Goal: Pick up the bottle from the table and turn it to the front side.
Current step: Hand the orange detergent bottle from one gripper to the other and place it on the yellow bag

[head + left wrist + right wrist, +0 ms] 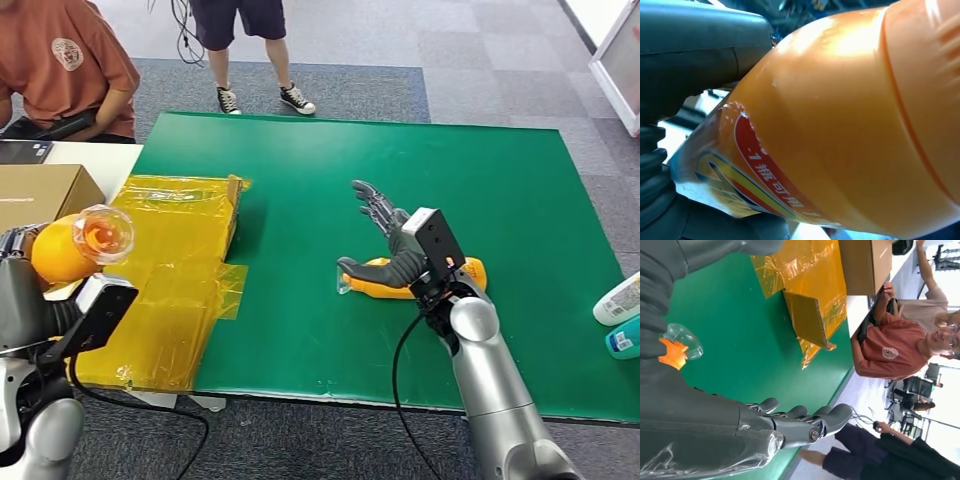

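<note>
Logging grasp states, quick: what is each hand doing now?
Left hand: holding an orange bottle.
Right hand: open, over the bottle on the table.

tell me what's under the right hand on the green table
An orange bottle lies on its side under the right hand, clear cap poking out past the thumb. The hand covers the bottle's middle, so its label is hidden.

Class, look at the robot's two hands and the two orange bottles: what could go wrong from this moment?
1. The right hand hovers spread above the lying orange bottle; closing off-centre might roll it across the green table.
2. The left hand holds a second orange bottle tilted, above the yellow taped cardboard; a loose grip could drop it.
</note>
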`<state>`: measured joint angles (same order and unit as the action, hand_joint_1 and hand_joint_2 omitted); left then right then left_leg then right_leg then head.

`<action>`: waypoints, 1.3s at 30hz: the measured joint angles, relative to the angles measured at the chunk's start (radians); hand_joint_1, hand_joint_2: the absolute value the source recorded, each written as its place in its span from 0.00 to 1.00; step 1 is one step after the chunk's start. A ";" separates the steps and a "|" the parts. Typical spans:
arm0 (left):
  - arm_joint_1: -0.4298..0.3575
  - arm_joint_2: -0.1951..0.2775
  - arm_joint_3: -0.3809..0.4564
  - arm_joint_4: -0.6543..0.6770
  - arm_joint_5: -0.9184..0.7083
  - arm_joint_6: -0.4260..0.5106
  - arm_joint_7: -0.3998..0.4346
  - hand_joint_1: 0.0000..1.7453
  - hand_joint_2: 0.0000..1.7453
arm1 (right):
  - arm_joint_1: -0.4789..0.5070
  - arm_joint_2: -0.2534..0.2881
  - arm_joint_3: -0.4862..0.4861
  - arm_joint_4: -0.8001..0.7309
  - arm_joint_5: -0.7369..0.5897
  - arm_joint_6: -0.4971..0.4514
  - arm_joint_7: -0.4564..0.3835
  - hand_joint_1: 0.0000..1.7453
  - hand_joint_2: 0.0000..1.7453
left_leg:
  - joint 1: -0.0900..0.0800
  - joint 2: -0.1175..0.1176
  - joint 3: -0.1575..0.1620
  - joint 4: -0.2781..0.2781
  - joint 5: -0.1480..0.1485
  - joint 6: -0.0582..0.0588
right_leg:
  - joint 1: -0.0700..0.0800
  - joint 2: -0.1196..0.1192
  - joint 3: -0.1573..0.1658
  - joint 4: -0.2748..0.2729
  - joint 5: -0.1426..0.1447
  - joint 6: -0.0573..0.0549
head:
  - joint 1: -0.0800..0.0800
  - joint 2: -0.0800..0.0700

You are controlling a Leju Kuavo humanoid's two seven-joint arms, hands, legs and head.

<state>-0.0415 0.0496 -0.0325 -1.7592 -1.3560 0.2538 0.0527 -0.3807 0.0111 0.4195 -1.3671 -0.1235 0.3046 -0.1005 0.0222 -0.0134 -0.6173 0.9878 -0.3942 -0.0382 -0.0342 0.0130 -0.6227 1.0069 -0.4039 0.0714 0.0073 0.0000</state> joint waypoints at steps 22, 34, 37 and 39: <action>-0.005 0.028 -0.027 0.074 -0.169 0.091 0.052 1.00 1.00 | -0.004 0.022 0.004 -0.039 0.139 -0.048 -0.015 0.00 1.00 | 0.000 0.000 0.000 0.000 0.000 0.000 | 0.000 0.000 0.000 0.000 0.000 0.000 | 0.000 0.000; -0.005 0.064 -0.051 0.203 -0.189 0.146 0.064 1.00 1.00 | -0.006 0.024 0.032 -0.066 0.131 -0.046 -0.018 0.00 1.00 | 0.000 0.000 0.000 0.000 0.000 0.000 | 0.000 0.000 0.000 0.000 0.000 0.000 | 0.000 0.000; -0.014 0.066 -0.052 0.241 -0.185 0.154 0.069 1.00 1.00 | -0.009 0.025 0.039 -0.067 0.138 -0.046 -0.019 0.00 1.00 | 0.000 0.000 0.000 0.000 0.000 0.000 | 0.000 0.000 0.000 0.000 0.000 0.000 | 0.000 0.000; -0.027 0.067 -0.051 0.287 -0.177 0.175 0.075 1.00 1.00 | -0.017 0.025 0.050 -0.067 0.141 -0.046 -0.019 0.00 1.00 | 0.000 0.000 0.000 0.000 0.000 0.000 | 0.000 0.000 0.000 0.000 0.000 0.000 | 0.000 0.000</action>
<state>-0.0683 0.1167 -0.0838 -1.4720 -1.5328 0.4291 0.1277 -0.3975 0.0365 0.4696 -1.4340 0.0177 0.2583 -0.1199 0.0222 -0.0133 -0.6176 0.9877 -0.3941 -0.0383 -0.0342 0.0130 -0.6228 1.0070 -0.4038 0.0713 0.0073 0.0000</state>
